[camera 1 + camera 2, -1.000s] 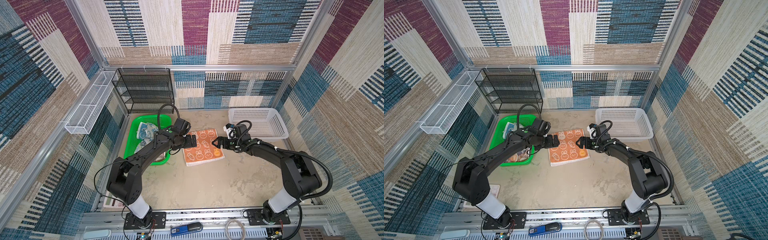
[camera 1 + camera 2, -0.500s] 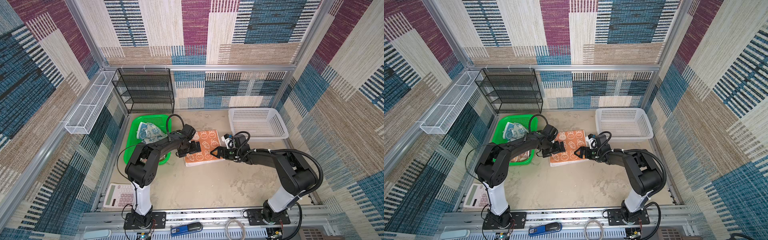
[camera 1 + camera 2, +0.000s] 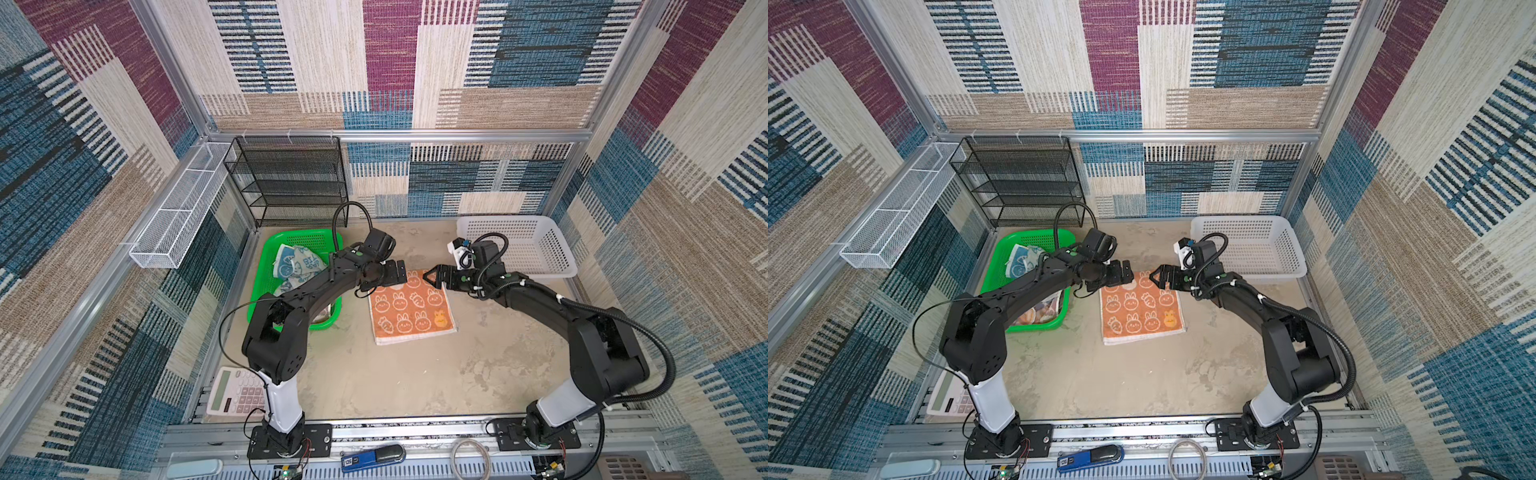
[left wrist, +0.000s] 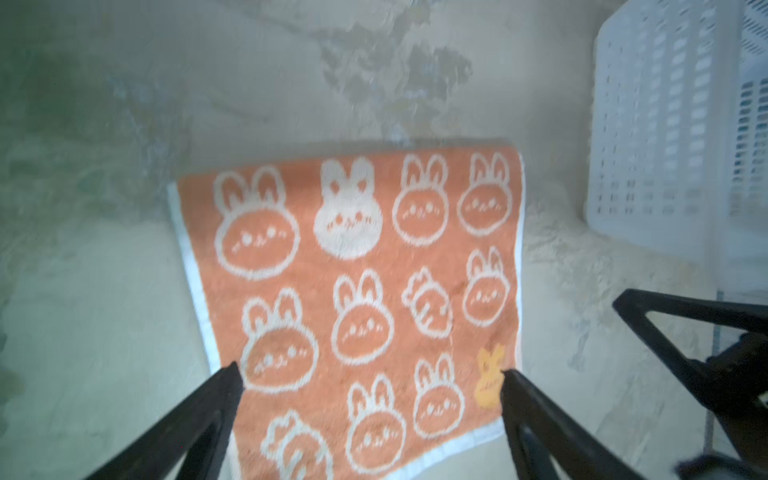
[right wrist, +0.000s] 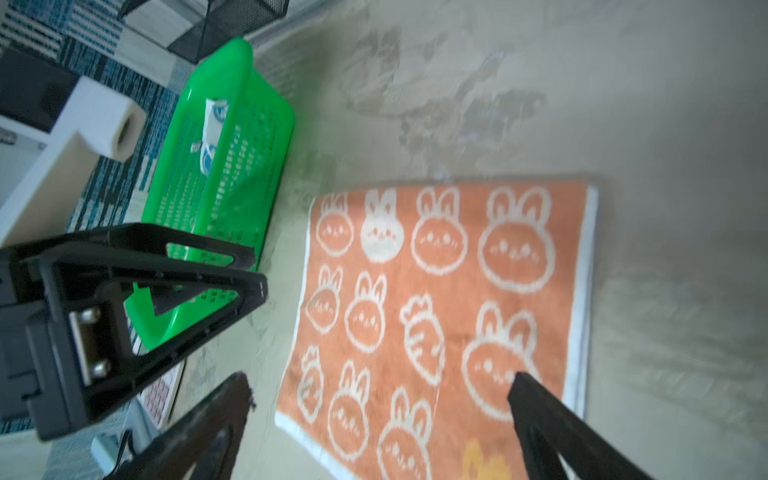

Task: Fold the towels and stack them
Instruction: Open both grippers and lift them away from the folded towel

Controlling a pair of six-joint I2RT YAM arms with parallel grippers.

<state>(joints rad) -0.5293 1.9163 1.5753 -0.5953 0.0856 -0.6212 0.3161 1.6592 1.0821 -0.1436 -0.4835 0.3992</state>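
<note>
Both top views show the orange towel (image 3: pixel 411 309) (image 3: pixel 1142 311) lying flat in the middle of the worktop (image 3: pixel 395 382). The left gripper (image 3: pixel 394 273) is over its far left corner and the right gripper (image 3: pixel 430 276) is at its far right corner, with their tips facing each other. The wrist views show the jaws plainly. The left gripper (image 4: pixel 370 374) and the right gripper (image 5: pixel 380 380) both stand wide, holding nothing, with the rabbit print below them. The right wrist view also catches the left gripper and the green basket (image 5: pixel 216 166), and the left wrist view catches the white basket (image 4: pixel 665 124).

Half a second ago both grippers were nearer, over the towel's middle; they have since drawn back to its far edge. The towel lies slightly nearer and squarer than it did a second ago.

The green basket, left of the orange towel, holds the crumpled towels (image 3: pixel 297 266), partly hidden by the left arm (image 3: pixel 316 291). A black mesh rack (image 3: pixel 291 178) stands far left and a calculator (image 3: pixel 235 392) lies near left.
</note>
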